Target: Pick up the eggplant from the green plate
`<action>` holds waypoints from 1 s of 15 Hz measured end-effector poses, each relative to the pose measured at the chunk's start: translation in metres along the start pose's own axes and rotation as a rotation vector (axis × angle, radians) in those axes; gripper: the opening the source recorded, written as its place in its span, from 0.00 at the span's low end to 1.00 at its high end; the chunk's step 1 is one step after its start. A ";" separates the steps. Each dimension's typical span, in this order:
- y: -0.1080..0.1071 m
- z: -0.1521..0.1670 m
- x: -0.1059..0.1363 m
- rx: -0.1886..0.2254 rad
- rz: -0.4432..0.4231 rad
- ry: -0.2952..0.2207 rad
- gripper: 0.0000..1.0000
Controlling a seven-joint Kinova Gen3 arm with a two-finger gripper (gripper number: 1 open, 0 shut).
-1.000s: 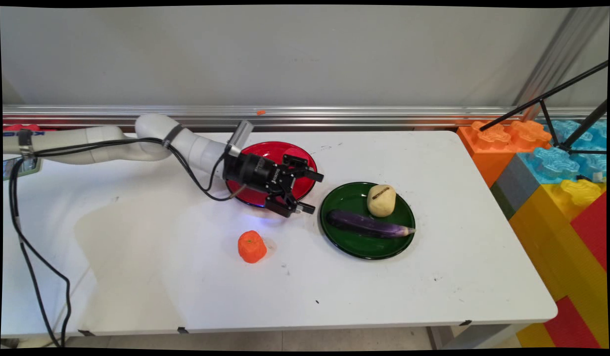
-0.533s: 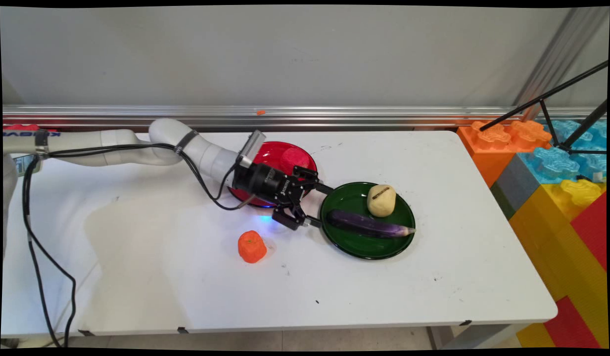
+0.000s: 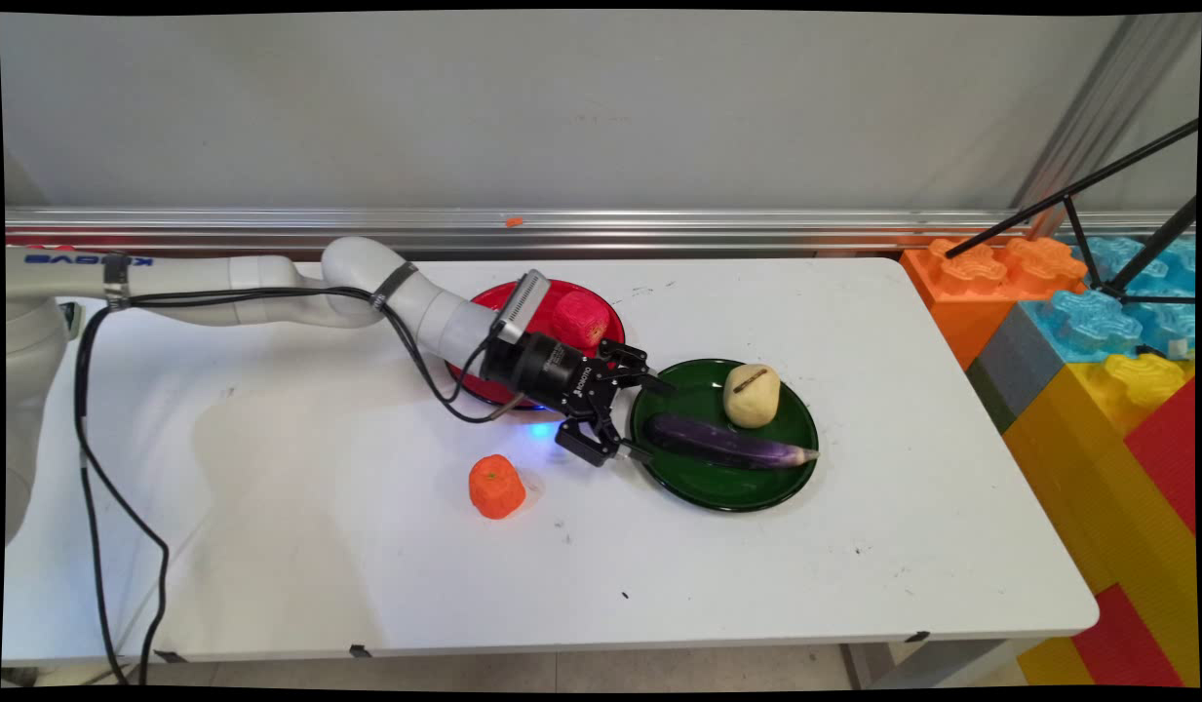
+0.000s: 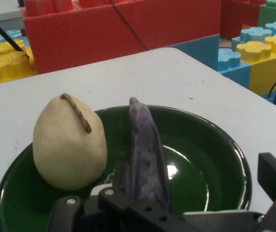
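Main and hand views of the arm at a white table (image 3: pixel 756 575). Compared with the frame one second earlier, the gripper (image 3: pixel 647 419) has travelled rightward from above the red plate (image 3: pixel 484 375) to the left rim of the green plate (image 3: pixel 717 492); half a second ago its fingertips were only just reaching that rim. The forearm has followed, uncovering a red fruit-shaped toy (image 3: pixel 579 319) that rests on the red plate's far side. The objects themselves have not shifted.

The jaws stand spread wide, with nothing between them: one fingertip (image 3: pixel 659 384) lies over the plate's upper left edge and the other near its lower left edge, with the blunt end of the purple eggplant (image 3: pixel 722 442) between and just ahead of them. In the hand view the eggplant (image 4: pixel 145 154) runs straight away from the gripper (image 4: pixel 176 212) along the middle of the green plate (image 4: pixel 215 145), and a pale yellow pear-shaped toy (image 4: pixel 70 142) with a brown stem stands upright close beside it on the same plate. An orange toy fruit (image 3: pixel 496 486) sits alone on the table, nearer the camera than the red plate.

The tabletop bears faint scuffs. Behind it run an aluminium rail (image 3: pixel 659 229) and a plain grey wall (image 3: pixel 562 107); large toy building blocks (image 3: pixel 1098 341) in orange, blue, yellow and red are stacked at the right end, crossed by black tripod legs (image 3: pixel 1098 210).
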 end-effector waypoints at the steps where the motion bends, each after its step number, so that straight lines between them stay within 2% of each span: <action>1: -0.002 0.003 0.000 -0.002 0.005 -0.003 1.00; 15: -0.026 0.028 0.005 -0.024 0.053 -0.054 1.00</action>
